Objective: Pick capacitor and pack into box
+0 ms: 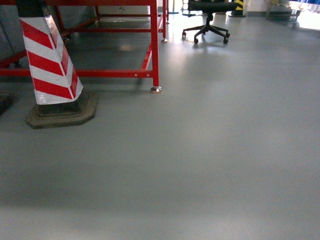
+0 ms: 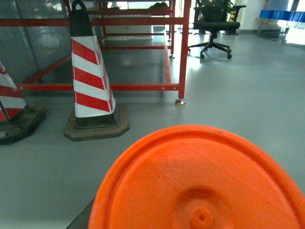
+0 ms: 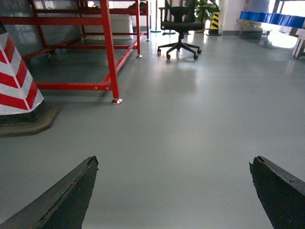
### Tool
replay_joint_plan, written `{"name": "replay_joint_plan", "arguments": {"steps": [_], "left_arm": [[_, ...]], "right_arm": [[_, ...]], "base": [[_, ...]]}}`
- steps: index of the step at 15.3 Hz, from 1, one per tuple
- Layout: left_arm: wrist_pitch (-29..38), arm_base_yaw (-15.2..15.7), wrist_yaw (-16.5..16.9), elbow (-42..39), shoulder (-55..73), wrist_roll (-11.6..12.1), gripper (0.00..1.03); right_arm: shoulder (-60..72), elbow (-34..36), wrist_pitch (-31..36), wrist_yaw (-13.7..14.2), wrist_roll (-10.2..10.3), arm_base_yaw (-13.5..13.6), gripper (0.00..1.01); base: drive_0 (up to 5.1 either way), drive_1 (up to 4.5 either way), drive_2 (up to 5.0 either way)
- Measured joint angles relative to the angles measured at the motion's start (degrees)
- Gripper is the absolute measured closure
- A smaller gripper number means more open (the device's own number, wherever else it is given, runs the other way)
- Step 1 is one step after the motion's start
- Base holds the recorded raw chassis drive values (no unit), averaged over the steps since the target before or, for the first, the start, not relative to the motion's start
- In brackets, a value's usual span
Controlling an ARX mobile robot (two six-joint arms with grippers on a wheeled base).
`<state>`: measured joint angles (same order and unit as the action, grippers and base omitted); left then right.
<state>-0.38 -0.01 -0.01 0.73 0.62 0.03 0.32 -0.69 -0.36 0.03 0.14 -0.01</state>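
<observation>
An orange round-ended capacitor (image 2: 200,181) fills the lower part of the left wrist view, held up above the grey floor right in front of the camera. It covers the left gripper's jaws; only a dark sliver of a finger (image 2: 82,220) shows at its lower left edge. In the right wrist view my right gripper (image 3: 174,163) is open, its two dark fingertips (image 3: 90,164) wide apart over bare floor with nothing between them. The box is out of view. Neither gripper appears in the head view.
A red-and-white striped cone (image 1: 50,65) on a dark base stands at the left, beside a red metal frame (image 1: 155,50). Another cone (image 2: 9,102) sits further left. A black office chair (image 1: 207,20) stands far back. Blue bins (image 3: 271,18) line the far right.
</observation>
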Motion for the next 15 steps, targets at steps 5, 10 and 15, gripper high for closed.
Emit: {"name": "replay_joint_plan", "arguments": {"steps": [5, 10, 15], "left_arm": [[0.0, 0.0, 0.0, 0.0, 0.0, 0.0, 0.60], [0.0, 0.0, 0.0, 0.0, 0.0, 0.0, 0.60], [0.1, 0.0, 0.0, 0.0, 0.0, 0.0, 0.60]], "right_arm": [[0.0, 0.0, 0.2, 0.0, 0.0, 0.0, 0.03], [0.0, 0.0, 0.0, 0.0, 0.0, 0.0, 0.03], [0.0, 0.0, 0.1, 0.0, 0.0, 0.0, 0.03]], "base": [[-5.1, 2.40, 2.4], [-5.1, 2.36, 2.4], [-5.1, 2.39, 2.4]]}}
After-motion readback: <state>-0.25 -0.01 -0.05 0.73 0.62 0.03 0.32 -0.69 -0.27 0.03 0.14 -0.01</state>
